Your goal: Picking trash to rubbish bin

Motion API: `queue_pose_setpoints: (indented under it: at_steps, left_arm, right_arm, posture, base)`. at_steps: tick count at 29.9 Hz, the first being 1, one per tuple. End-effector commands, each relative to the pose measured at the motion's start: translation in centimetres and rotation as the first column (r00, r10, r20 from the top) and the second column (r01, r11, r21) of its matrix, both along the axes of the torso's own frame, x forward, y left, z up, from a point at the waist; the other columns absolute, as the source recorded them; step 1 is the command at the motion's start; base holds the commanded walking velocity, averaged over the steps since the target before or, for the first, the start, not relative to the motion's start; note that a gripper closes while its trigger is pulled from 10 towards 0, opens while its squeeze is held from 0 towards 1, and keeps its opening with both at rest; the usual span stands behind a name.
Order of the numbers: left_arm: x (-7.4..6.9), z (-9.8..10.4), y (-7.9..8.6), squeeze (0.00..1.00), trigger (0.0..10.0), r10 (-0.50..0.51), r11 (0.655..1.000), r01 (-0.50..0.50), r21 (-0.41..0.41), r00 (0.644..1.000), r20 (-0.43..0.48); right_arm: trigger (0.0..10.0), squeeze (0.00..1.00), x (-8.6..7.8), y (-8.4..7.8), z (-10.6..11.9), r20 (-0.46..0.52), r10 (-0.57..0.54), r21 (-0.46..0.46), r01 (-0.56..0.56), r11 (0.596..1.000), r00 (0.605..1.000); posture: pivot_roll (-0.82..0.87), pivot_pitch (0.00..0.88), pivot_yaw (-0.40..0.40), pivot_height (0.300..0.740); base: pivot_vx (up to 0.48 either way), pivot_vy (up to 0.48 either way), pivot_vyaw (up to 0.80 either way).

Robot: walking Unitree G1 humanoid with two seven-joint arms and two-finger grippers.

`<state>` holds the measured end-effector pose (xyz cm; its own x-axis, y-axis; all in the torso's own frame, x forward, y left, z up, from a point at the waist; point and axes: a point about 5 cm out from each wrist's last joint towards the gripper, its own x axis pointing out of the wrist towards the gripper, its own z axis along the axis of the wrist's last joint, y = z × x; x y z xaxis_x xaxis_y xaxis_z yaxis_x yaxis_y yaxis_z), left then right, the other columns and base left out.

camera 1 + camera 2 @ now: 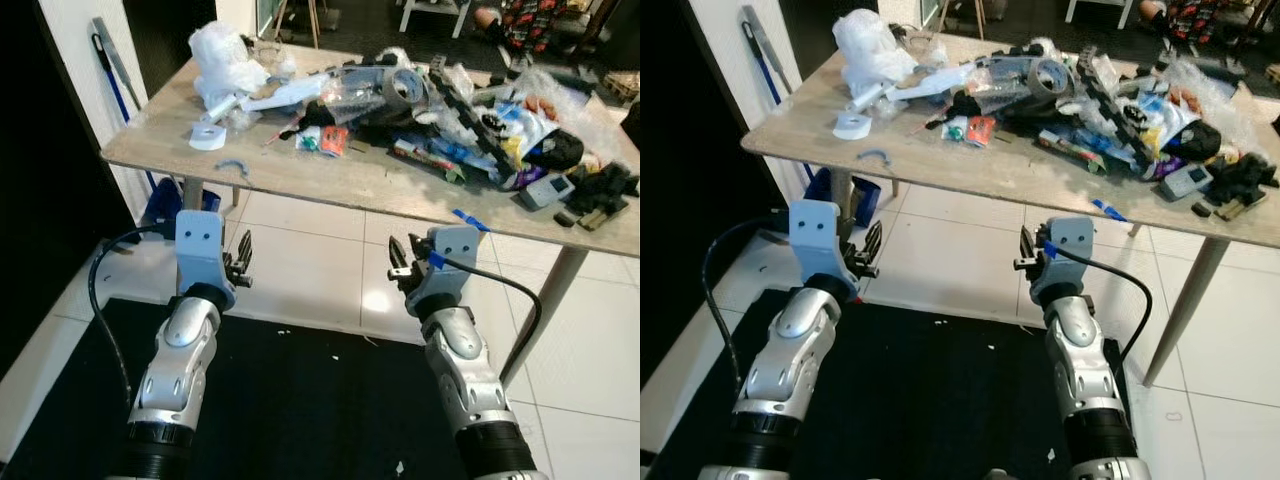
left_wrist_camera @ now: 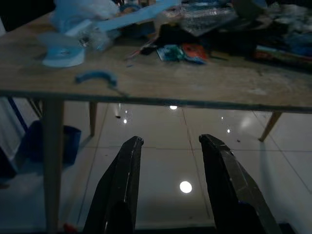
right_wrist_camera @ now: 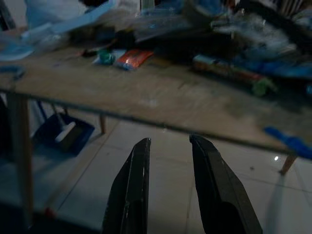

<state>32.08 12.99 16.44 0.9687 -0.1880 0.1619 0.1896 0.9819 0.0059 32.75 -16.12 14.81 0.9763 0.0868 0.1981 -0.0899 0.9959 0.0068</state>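
A wooden table (image 1: 330,180) carries a heap of trash: white plastic bags (image 1: 225,58), a roll of white tape (image 1: 208,136), a grey tape roll (image 1: 407,87), red and green wrappers (image 1: 324,140), blue packets (image 1: 440,152) and black items (image 1: 600,190). A small blue curved scrap (image 1: 232,165) lies near the front edge. My left gripper (image 1: 242,266) is held in front of the table's front edge, open and empty. My right gripper (image 1: 398,265) hovers at the same height, open and empty. In the wrist views the left fingers (image 2: 124,180) and right fingers (image 3: 134,180) point toward the table.
A blue dustpan (image 1: 170,205) stands under the table's left end, by a mop handle (image 1: 115,70) leaning on the wall. White floor tiles (image 1: 310,260) run under the table and a black mat (image 1: 300,410) lies below my arms. A table leg (image 1: 545,310) slants down at the right.
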Motion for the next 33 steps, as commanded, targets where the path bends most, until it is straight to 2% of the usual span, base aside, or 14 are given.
queue_pose_setpoints:
  at_steps: [1,33]
  left_arm:
    - [-0.22,-0.23,0.34,0.0,10.0,0.009,1.0,-0.009,0.009,1.0,-0.002]
    - [-0.49,-0.39,-0.04,0.0,10.0,-0.026,0.999,0.026,0.02,1.0,0.0]
  right_arm:
    - [10.0,0.0,-0.15,0.53,0.06,0.01,0.02,0.003,-0.02,1.0,1.0]
    - [10.0,0.0,-0.29,1.04,-0.08,0.014,0.054,-0.007,-0.054,0.999,0.998]
  posture:
    - [-0.04,0.137,-0.06,0.74]
    - [-0.04,0.105,-0.068,0.74]
  base:
    - [0.285,0.0,0.0]
    - [0.288,0.0,0.0]
